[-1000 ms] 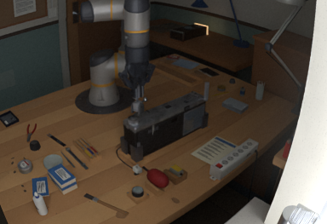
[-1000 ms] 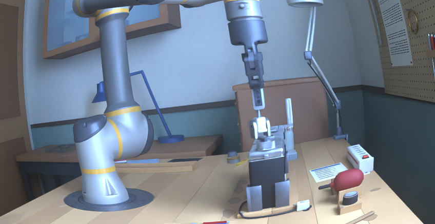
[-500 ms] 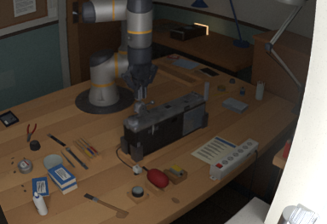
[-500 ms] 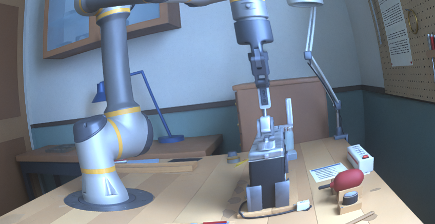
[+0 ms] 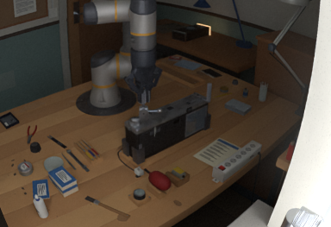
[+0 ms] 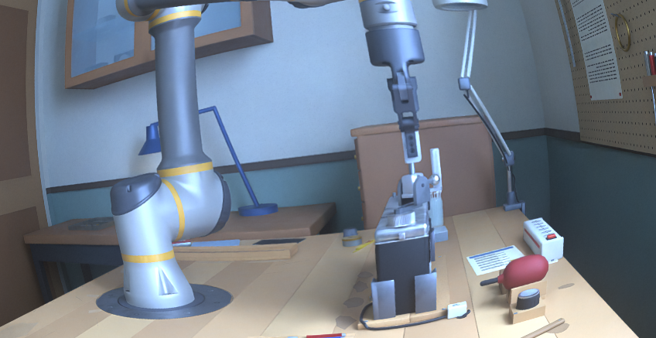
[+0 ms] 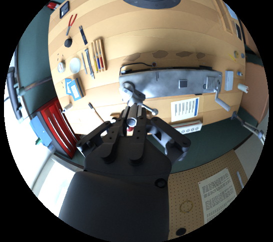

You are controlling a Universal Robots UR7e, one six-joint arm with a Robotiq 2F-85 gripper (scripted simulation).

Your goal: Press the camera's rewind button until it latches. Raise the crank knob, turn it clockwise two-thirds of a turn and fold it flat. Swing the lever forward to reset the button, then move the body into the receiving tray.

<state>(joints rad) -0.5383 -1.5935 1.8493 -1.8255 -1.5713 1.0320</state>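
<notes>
The crank knob [image 7: 131, 122] is mostly hidden between my fingers; only its round top shows in the wrist camera. It stands raised on the silver crank arm [image 5: 148, 111] [image 6: 411, 187] at the near end of the camera's top plate. The camera body [image 5: 167, 125] [image 6: 404, 247] [image 7: 169, 83], black with a grey top, sits in a cradle at mid-bench. Its lever [image 5: 209, 91] [image 6: 435, 164] [image 7: 222, 103] sticks up at the far end. The rewind button and the receiving tray cannot be made out. My gripper [image 5: 144, 100] [image 6: 412, 160] [image 7: 131, 118] points straight down and is closed on the crank knob.
Behind the camera stand the arm's base [image 5: 105, 95] and a lower side desk with a blue lamp [image 5: 224, 13]. A white desk lamp [image 6: 465, 40] rises to the right. Hand tools [image 5: 82, 151] lie left; a red blower [image 5: 158, 180], a power strip [image 5: 237, 162] and a printed card [image 5: 215, 151] lie in front.
</notes>
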